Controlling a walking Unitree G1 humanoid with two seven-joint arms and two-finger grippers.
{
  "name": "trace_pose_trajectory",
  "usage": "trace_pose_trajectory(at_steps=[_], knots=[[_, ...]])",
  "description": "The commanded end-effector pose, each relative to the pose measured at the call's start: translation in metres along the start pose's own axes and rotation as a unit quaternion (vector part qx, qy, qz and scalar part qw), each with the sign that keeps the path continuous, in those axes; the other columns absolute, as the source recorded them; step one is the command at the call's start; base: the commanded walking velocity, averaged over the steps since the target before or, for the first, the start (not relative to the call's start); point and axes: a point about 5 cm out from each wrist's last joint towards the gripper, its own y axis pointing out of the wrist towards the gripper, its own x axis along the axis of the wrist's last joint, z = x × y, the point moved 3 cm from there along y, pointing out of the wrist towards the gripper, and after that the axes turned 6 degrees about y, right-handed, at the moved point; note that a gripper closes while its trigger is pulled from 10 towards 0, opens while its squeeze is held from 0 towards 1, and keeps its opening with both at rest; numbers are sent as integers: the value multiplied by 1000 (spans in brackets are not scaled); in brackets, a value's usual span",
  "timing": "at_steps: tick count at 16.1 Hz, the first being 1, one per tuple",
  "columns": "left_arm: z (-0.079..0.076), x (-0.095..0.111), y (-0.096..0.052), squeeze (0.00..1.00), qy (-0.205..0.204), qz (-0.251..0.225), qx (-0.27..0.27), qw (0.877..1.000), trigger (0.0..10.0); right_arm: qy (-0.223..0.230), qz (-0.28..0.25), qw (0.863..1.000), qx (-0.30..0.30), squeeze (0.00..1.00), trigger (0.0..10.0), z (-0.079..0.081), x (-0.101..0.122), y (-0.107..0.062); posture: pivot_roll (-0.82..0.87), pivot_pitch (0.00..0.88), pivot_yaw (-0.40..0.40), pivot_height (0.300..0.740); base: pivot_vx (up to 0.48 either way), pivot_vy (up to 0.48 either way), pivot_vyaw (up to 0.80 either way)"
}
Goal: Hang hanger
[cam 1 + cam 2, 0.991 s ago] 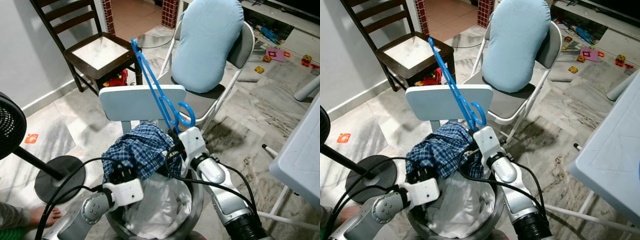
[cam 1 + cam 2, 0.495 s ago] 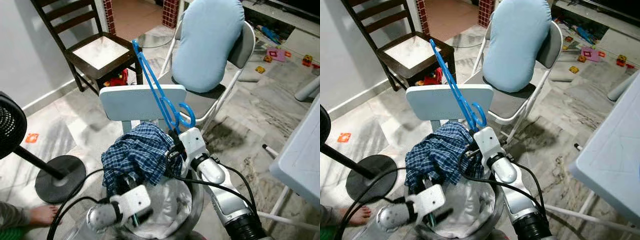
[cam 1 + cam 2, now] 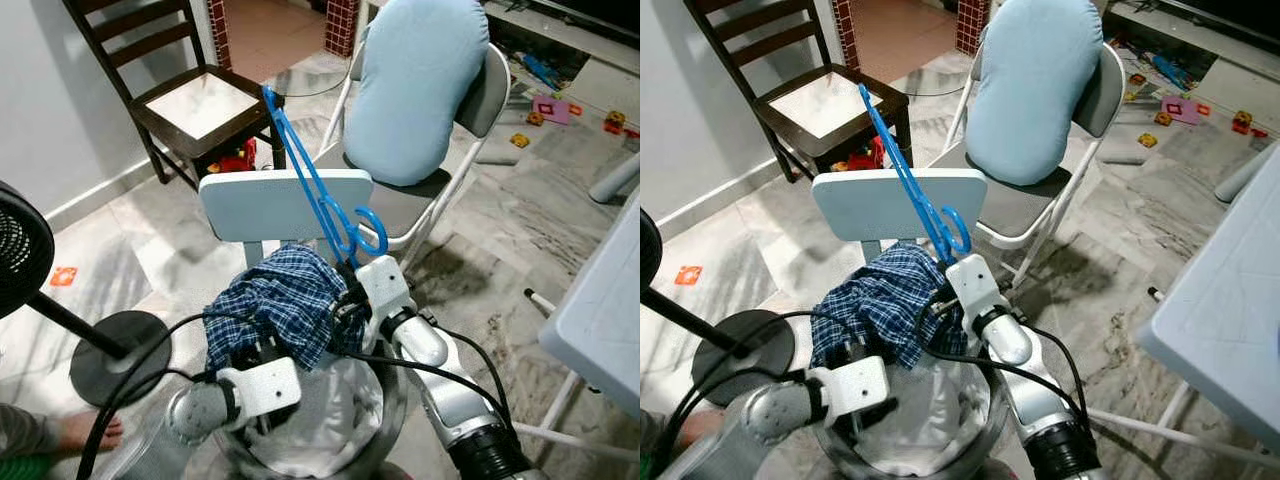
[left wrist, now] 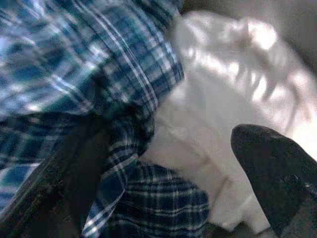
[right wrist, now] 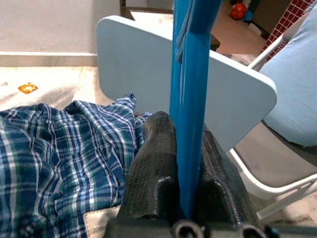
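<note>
Hanger (image 3: 318,185) stands tilted far-left, clamped in the right tool (image 5: 185,163), whose forearm reaches up from near-right. Left tool (image 3: 262,352) is over the plaid shirt's near edge; its fingers are open.

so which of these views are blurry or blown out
Left wrist view: soft, the plaid shirt smeared, the white cloth glaring. Right wrist view: blue hanger and black fingers sharp, background softer. Both eye views: evenly lit, crisp.
</note>
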Motion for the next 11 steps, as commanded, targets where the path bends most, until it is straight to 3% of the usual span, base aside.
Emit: trace_pose_trajectory(at_steps=[1,2,5,11], knots=[[-14,-6,4,0,18,6,-20,1000,10000,-3,0,1000,-2,0,10000,-1,0,1,69,179,-59,740,0,0,0],[-11,-11,9,0,53,12,-15,998,10000,-3,0,1000,-2,0,10000,0,0,1,61,178,-56,740,0,0,0],[3,-8,13,0,85,-1,-9,996,10000,-4,0,1000,-4,0,10000,-1,-1,-1,51,181,-55,740,0,0,0],[12,23,12,0,125,-56,-1,991,10000,-3,-1,1000,-6,0,10000,-1,-1,-1,55,183,-47,740,0,0,0]])
